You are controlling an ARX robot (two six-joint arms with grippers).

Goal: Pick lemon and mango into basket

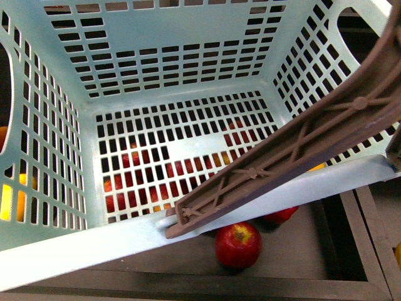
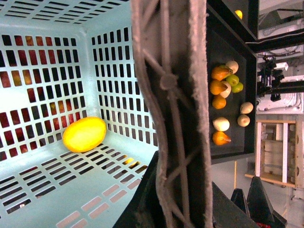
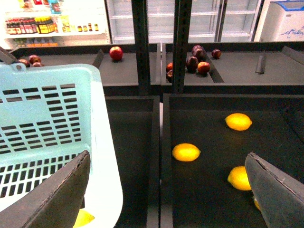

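The left gripper (image 2: 183, 211) has its dark jaws clamped on the brown ribbed handle (image 2: 175, 95) of the basket (image 2: 47, 190), a mint plastic shell with slotted walls and floor. One smooth yellow-orange oval fruit (image 2: 84, 134), lemon or mango not determinable, lies on the basket floor near a corner, clear of those jaws. The right gripper (image 3: 166, 190), beside the basket, has its jaws wide apart and empty over a dark matte tray (image 3: 213, 137), a glossy pointed-oval lemon (image 3: 186, 152) ahead of their gap.

Right pincer (image 3: 167, 156): broad dark-grey wedge-shaped fingers (image 3: 57, 194)
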